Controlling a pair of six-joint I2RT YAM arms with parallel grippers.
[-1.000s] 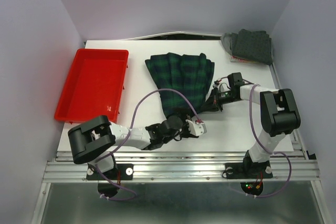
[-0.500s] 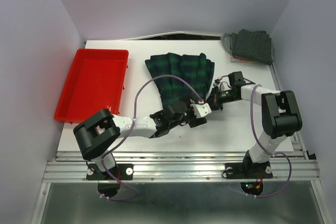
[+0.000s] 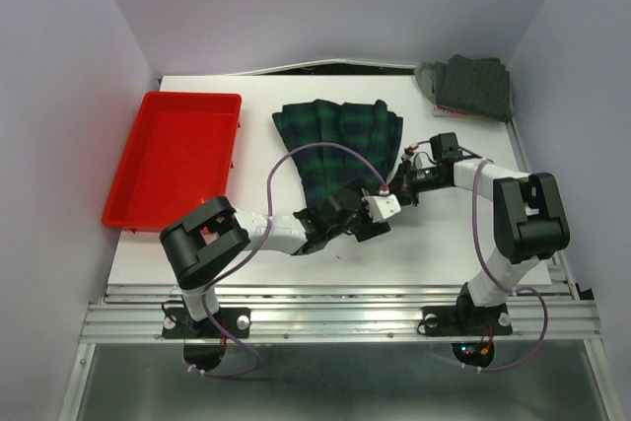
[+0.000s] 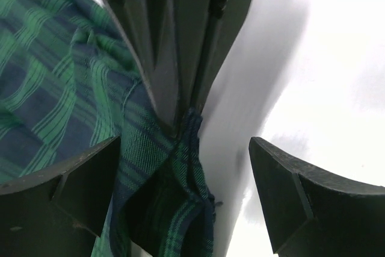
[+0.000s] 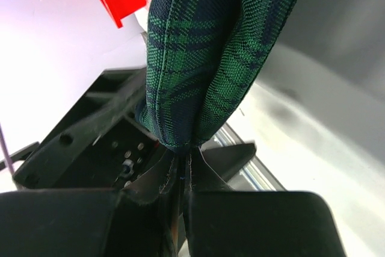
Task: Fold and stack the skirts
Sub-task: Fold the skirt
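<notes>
Right gripper (image 5: 182, 170): fingers pressed together, pinching a fold at the right edge of the plaid skirt (image 3: 340, 140). The cloth rises from the tips as a rounded, doubled loop. The weave is coarse, green lines on navy.

Left gripper (image 3: 386, 204): fingers (image 4: 66, 191) spread wide, holding nothing. They sit either side of the right gripper's closed tips and the pinched hem. The two grippers meet nose to nose just right of centre in the top view.

The skirt lies fanned and pleated, wide end toward the top of the frame, narrow end under the left arm. Table (image 3: 444, 239): white, smooth. Dotted charcoal skirt (image 3: 475, 86): folded, upper right corner. Red tray (image 3: 177, 155): rectangular, glossy plastic, at left.

Versus 1.0 s ago: the left gripper has travelled up and right from the skirt's lower corner to the right gripper. The right gripper sits about where it was. The skirt's top outline is unchanged.
</notes>
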